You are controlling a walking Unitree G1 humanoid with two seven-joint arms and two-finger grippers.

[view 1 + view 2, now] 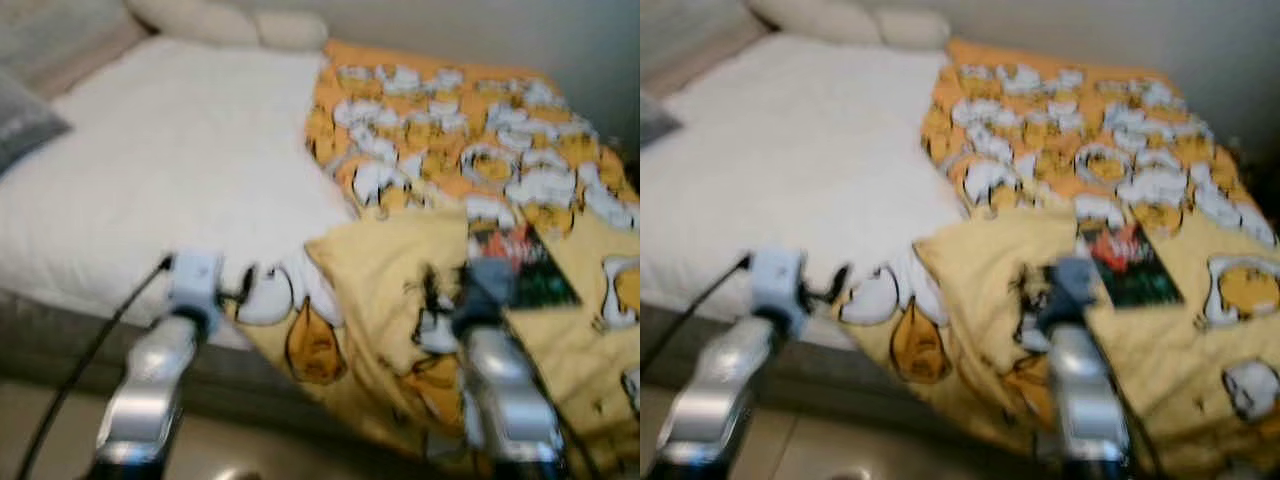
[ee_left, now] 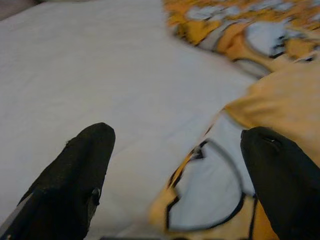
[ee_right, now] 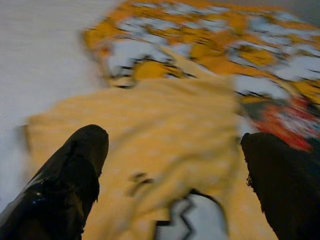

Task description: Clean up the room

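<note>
Reaching over the near edge of the bed point(image 1: 120, 320), the left tool point(image 2: 175, 165) has its two black fingers point(image 2: 75, 175) spread well apart above the seam where the white sheet point(image 1: 170, 170) meets the yellow cartoon-print blanket point(image 1: 450, 150). The right tool point(image 3: 170, 170), fingers equally wide, hangs over a folded-back flap of the blanket point(image 3: 150, 120), its plain yellow underside turned up. Neither tool holds anything, and neither can be seen to touch the cloth.

The blanket, the thing to be tidied, covers the right part of the bed, bunched and doubled over at the near edge, with part of it draping down the side. A dark book or magazine with red print point(image 1: 525, 262) lies on top of it just beyond the right arm. Two pale pillows point(image 1: 230, 22) sit at the head of the bed, and a grey cushion point(image 1: 25, 125) lies at the far left.

The step in hand appears to be moving along the bed with both tools open. To straighten the blanket well, each tool should probably close on a single layer at the flap's edge, the two grips kept well apart so the cloth pulls flat. The book would likely slide once the blanket moves, so it is better cleared first. All views are blurred, and exact contact cannot be judged.
</note>
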